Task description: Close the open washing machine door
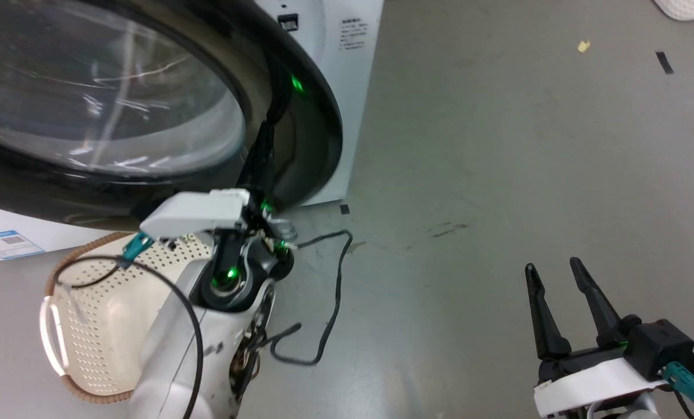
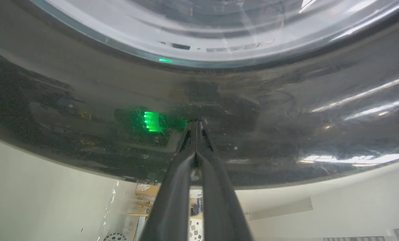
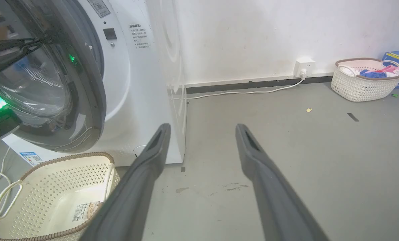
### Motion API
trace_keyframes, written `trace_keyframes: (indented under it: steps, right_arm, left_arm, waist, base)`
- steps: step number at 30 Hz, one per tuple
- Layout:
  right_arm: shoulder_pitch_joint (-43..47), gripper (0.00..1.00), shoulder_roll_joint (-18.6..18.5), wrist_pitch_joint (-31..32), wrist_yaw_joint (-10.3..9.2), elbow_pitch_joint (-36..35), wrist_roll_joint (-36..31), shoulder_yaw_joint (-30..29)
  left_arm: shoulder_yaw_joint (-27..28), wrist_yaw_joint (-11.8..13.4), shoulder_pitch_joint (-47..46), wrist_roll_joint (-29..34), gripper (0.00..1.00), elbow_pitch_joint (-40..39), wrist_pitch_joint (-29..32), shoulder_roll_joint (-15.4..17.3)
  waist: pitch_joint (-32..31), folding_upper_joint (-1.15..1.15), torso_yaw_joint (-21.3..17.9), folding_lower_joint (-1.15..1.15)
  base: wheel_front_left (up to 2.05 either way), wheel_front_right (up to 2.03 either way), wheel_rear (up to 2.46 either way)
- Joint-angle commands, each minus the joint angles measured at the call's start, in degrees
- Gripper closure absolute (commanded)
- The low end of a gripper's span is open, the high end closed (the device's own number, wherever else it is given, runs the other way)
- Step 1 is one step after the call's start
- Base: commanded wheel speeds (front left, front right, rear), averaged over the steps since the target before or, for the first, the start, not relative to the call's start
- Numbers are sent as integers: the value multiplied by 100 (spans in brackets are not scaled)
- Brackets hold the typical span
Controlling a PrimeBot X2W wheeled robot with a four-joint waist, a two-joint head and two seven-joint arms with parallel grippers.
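The white washer is standing on the left against the far wall, on the grey floor. Its door is hanging ajar, angled off the front, with the latch slot showing just right of the black rim. A cream basket is sitting on the floor just in front of the washer, under the door. A second basket, holding clothes, is sitting far off to the right by the wall. The left end effector is reaching up to the door, its fingers pressed together and their tips at the glossy black rim to the right of the glass. The right end effector is hovering over the floor well to the right, fingers spread, gripping nothing. A black cable is hanging from the left arm.
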Motion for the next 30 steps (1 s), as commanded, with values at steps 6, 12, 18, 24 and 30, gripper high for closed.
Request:
trace_keyframes:
  steps: [6,12,18,24,30]
  right_arm:
    - [-121,0,13,-25,6,0,34,-38]
    - [-6,0,14,-25,6,0,48,-148]
    - [242,0,15,-25,6,-49,-9,-214]
    - [540,0,15,-25,6,-57,191,-202]
    - [683,0,16,-25,6,-37,145,-50]
  left_arm:
    - [-235,-64,-170,33,100,130,-81,7]
    - [-340,-66,714,463,100,-430,-134,45]
    - [-423,-66,1867,2025,0,-1154,-447,622]
    - [641,-66,2952,4584,0,-1857,-487,807]
    - [946,139,3708,7711,0,-2496,-488,889]
  waist:
    - [-102,0,196,-1]
    - [-493,0,570,-1]
    - [-982,0,1079,-1]
    - [-1458,0,1610,-1]
    - [-1643,0,2018,-1]
  base:
    - [0,0,0]
    - [0,0,0]
    - [0,0,0]
    - [0,0,0]
    - [0,0,0]
